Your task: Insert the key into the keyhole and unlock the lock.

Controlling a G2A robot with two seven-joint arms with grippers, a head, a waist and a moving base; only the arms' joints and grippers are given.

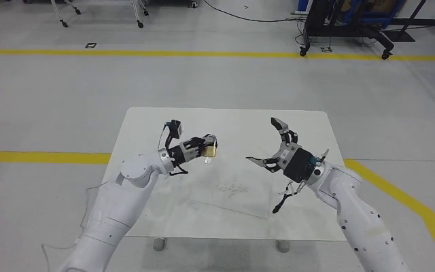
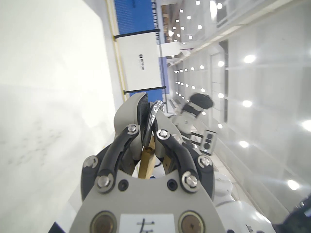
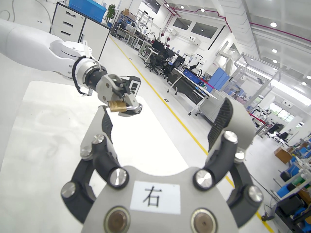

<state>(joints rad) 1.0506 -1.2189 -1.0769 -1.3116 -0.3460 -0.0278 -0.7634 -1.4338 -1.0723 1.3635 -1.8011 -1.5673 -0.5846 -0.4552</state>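
Lock (image 1: 209, 149) gripped by left claw (image 1: 205, 145), shackle (image 2: 157, 106) at its tips, arm held out over table (image 1: 272, 197). Right claw (image 1: 262, 141) spread wide, empty, pointing at lock, well apart.

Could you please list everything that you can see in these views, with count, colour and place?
padlock: one, brass body with silver shackle, held above the table.
table: one, white, under both arms.
floor stripes: at least two, yellow, on the grey floor around the table.
cart: one, dark frame on wheels, on the floor beyond the table.
left tool: one, grey and black, shut on the padlock.
right tool: one, grey with black pads, open, above the table, apart from the padlock.
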